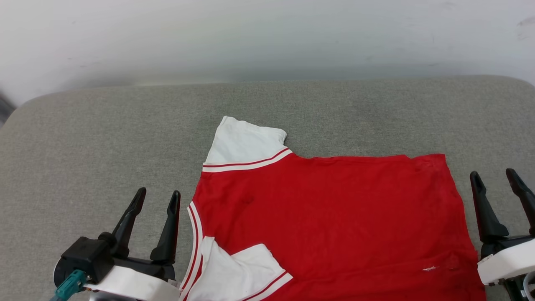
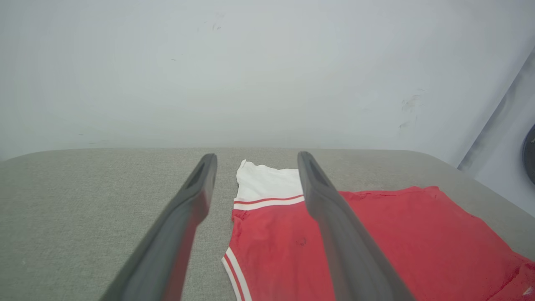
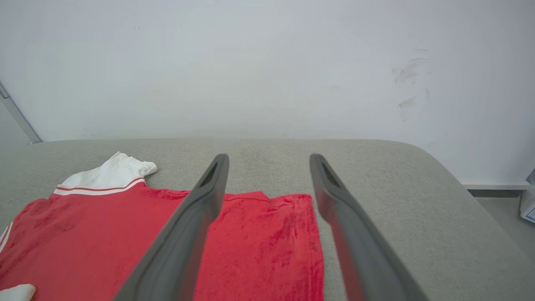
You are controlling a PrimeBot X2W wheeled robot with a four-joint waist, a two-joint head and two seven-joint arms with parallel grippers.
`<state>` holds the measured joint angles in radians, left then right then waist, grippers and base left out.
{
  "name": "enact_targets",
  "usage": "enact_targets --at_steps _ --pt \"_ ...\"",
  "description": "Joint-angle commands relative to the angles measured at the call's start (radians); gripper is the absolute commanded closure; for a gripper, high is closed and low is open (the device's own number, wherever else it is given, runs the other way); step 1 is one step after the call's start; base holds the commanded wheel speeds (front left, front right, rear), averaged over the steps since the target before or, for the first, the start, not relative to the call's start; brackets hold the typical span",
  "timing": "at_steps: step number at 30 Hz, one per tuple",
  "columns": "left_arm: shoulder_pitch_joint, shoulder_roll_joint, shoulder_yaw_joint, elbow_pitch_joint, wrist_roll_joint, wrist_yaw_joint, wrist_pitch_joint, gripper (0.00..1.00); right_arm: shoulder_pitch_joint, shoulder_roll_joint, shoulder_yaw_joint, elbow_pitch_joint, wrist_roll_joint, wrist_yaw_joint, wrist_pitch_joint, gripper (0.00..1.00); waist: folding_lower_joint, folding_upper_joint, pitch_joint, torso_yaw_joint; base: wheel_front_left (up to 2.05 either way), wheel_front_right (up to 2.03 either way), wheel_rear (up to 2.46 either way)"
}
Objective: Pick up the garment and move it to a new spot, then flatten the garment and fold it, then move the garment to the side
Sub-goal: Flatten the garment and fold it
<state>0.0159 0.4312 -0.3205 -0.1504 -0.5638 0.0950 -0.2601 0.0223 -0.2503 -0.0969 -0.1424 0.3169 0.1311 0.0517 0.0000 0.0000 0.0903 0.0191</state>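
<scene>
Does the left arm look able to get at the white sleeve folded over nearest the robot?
Probably yes: the left end effector stands open beside the garment, nothing between it and that sleeve.

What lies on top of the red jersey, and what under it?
A white sleeve is folded onto the garment's red body. Beneath lies the grey cushion; its covered part is hidden.

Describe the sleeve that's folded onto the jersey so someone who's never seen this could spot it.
On the grey cushion lies a red jersey. At its near edge, beside the left gripper, a white sleeve lies folded over the red body. The other sleeve instead sticks out flat onto the cushion at the far edge.
</scene>
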Motion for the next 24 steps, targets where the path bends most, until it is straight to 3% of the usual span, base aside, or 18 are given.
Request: enact_targets --at_steps 1,8,12,19,24 --pt "0.005 -0.011 0.012 -0.003 0.008 -0.009 -0.007 0.00 0.003 0.004 0.001 -0.006 -0.009 -0.001 -0.019 0.00 0.0000 0.0000 0.002 -0.002 0.00 0.00 0.00" --pt "0.004 -0.074 0.102 0.024 0.070 -0.106 -0.007 0.00 0.004 0.024 0.020 0.001 -0.029 -0.001 -0.116 0.00 0.0000 0.0000 0.025 -0.028 0.00 0.00 0.00" --pt "-0.043 -0.065 0.116 0.050 0.081 -0.157 -0.006 0.00 -0.009 0.033 0.009 -0.006 -0.029 -0.001 -0.132 0.00 0.0000 0.0000 0.059 -0.048 0.00 0.00 0.00" --pt "-0.270 0.026 0.104 0.078 0.015 -0.207 0.147 0.00 -0.047 0.052 -0.006 -0.038 -0.034 -0.001 -0.139 0.00 0.0000 0.0000 0.168 -0.101 0.00 0.00 0.00" --pt "-0.483 0.138 0.075 0.130 -0.087 -0.221 0.401 0.00 -0.077 0.065 0.001 -0.045 -0.044 -0.001 -0.151 0.00 0.0000 0.0000 0.258 -0.141 0.00 0.00 0.00"
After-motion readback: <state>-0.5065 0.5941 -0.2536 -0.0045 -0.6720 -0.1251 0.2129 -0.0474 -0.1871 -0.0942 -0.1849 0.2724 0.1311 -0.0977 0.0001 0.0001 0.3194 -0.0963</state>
